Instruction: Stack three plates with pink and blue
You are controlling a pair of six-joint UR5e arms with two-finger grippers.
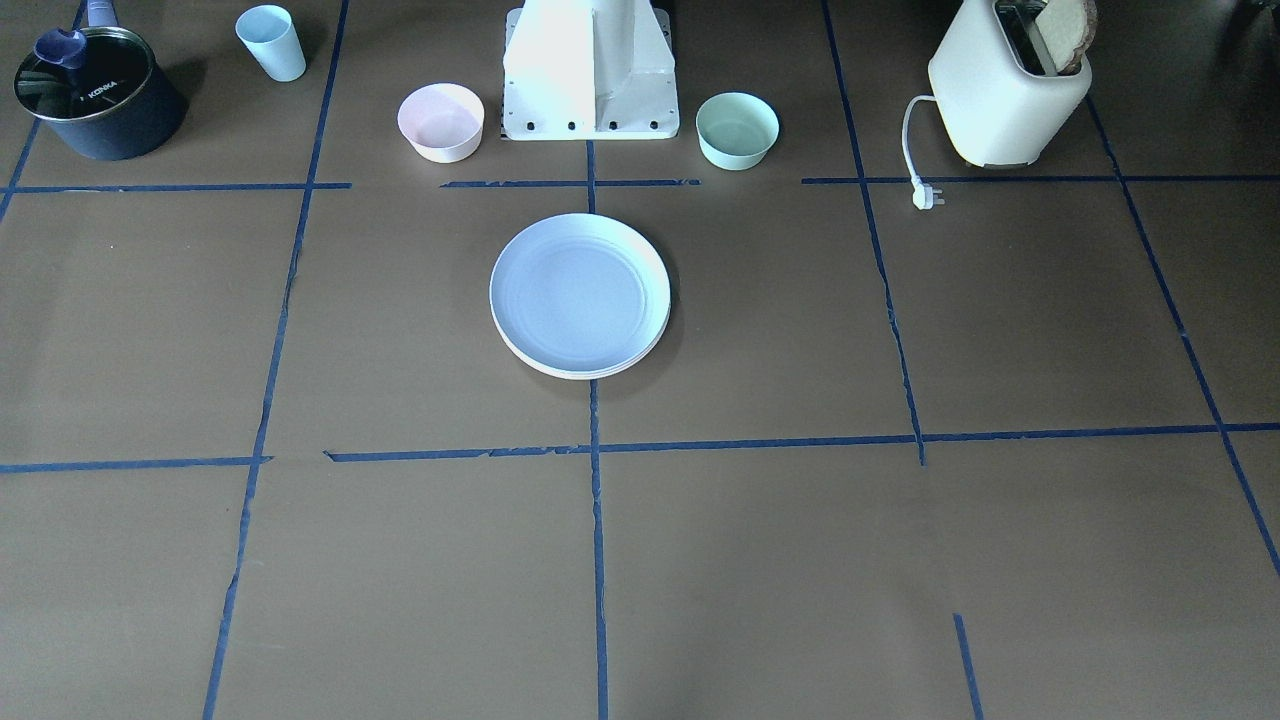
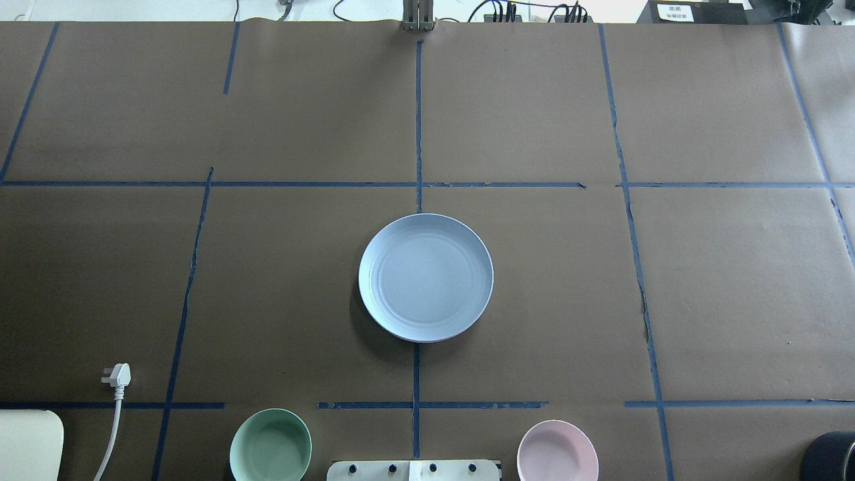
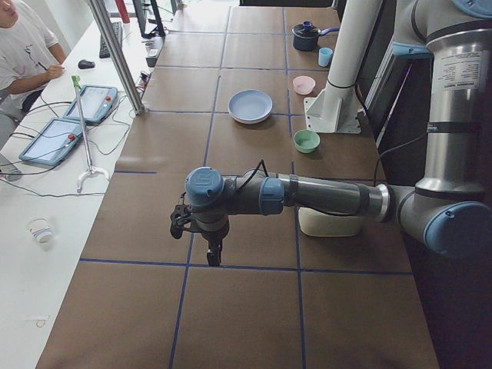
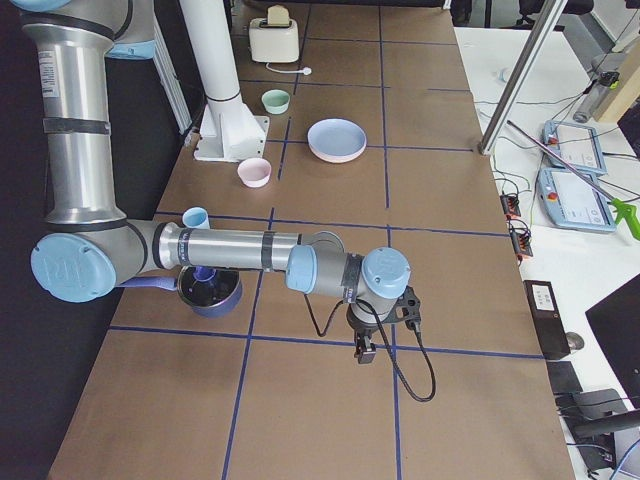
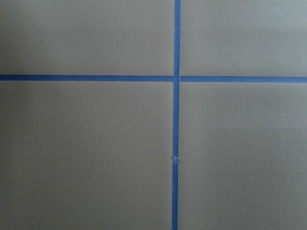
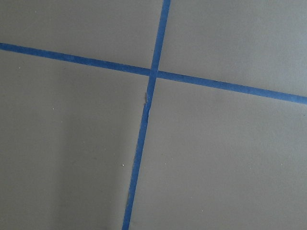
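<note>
Judging the blue plate [image 1: 580,290] liable to slide off its slightly offset stack [image 1: 590,372] if bumped; cannot tell whether left claw [image 3: 214,257] or right claw [image 4: 362,352] is clenched

Blue plate [image 4: 337,138] lies uppermost, apparently on a pink plate [image 4: 337,160].

Only "KONKA" reads clearly, white on the glass lid [image 1: 112,72] of the dark pot [image 1: 120,130], at ten o'clock in the front-facing view.
</note>
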